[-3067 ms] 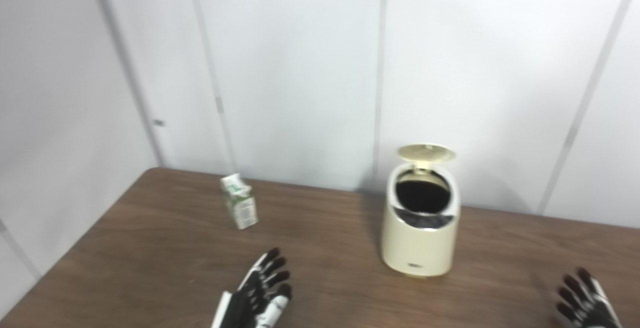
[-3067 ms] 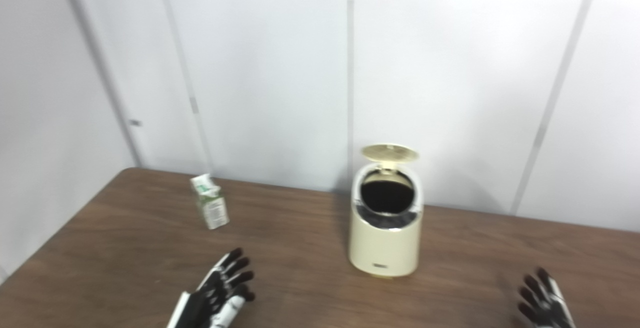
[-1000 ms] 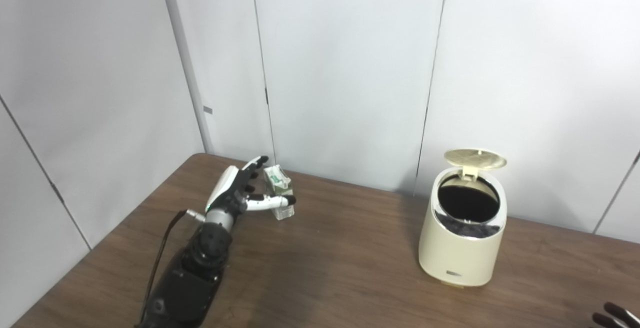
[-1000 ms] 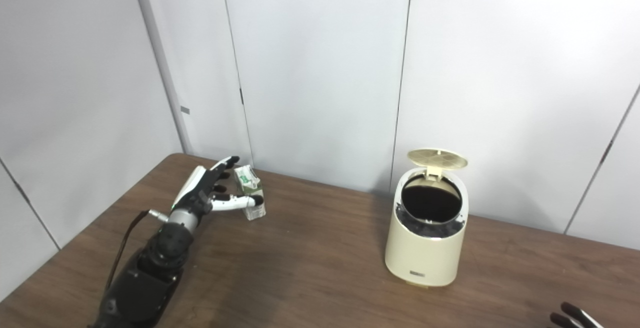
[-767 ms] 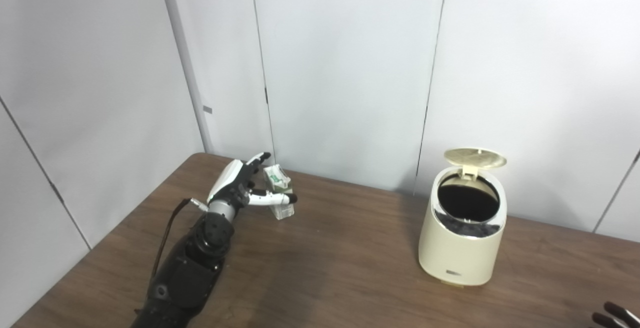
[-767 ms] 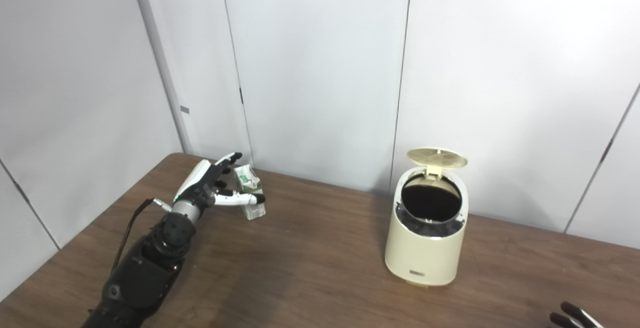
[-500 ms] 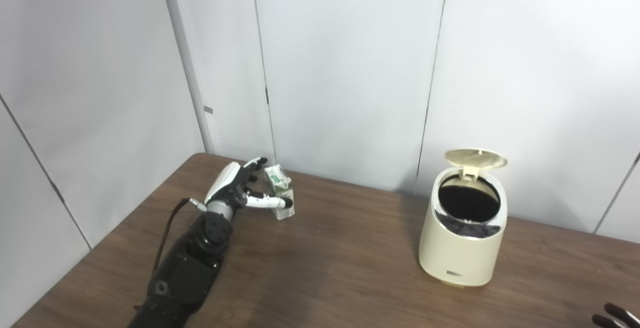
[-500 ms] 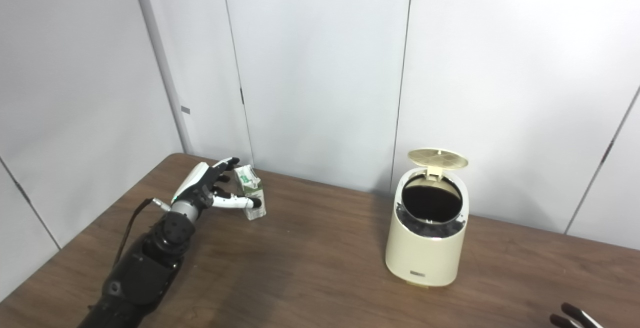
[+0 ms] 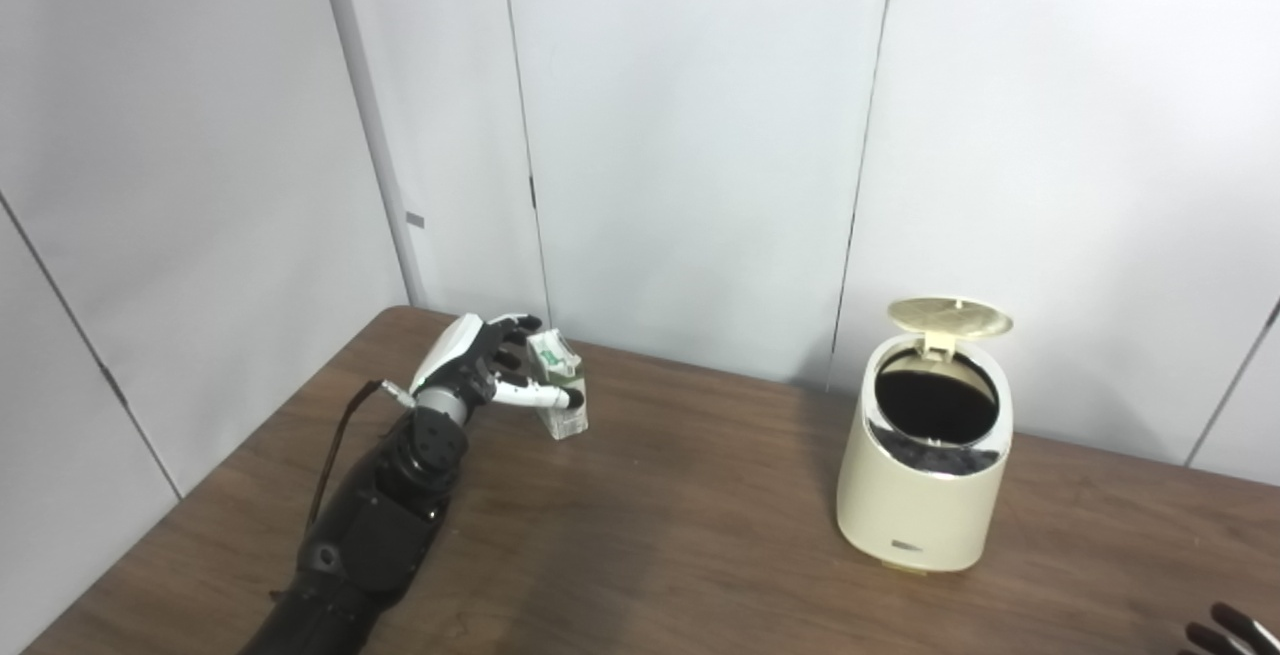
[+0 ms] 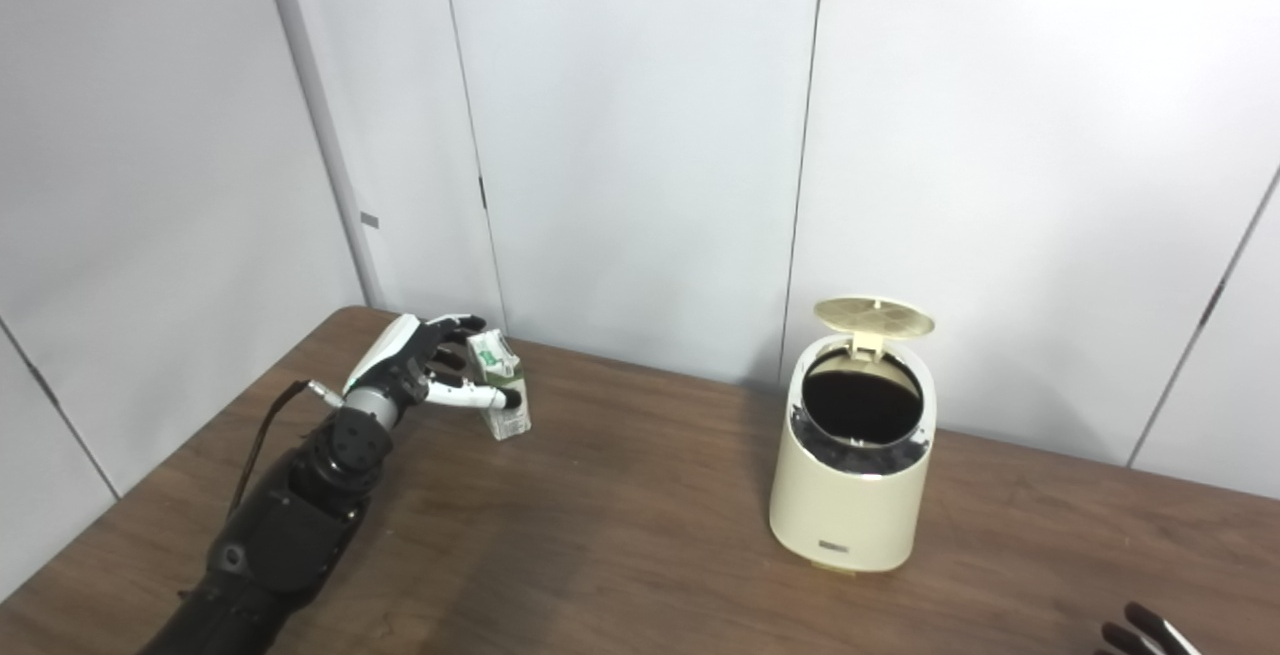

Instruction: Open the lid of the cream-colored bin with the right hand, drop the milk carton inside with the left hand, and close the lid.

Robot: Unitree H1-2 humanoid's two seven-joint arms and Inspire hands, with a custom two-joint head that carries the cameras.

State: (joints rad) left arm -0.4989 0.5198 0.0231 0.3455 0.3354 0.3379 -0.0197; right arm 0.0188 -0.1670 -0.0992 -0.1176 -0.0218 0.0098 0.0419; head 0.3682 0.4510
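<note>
The small white and green milk carton (image 9: 566, 419) stands on the brown table (image 9: 660, 535) at the far left. My left hand (image 9: 480, 370) is at its left side, not yet wrapping it: the thumb reaches across its front and the fingertips are by its left side. The cream-colored bin (image 9: 925, 500) stands to the right, about a bin's height from the wall. Its round lid (image 9: 950, 316) is up and the dark inside shows. Only the fingertips of my right hand (image 10: 1150, 632) show, spread apart, at the bottom right corner, holding nothing.
White wall panels (image 9: 690, 135) rise close behind the table's far edge. The table's left edge (image 9: 200, 495) runs diagonally next to my left arm. Bare tabletop lies between the carton and the bin.
My left hand has reached the carton and its fingers and thumb have not yet closed around it. The carton stays on the table. The bin, its raised lid and my right hand have not moved.
</note>
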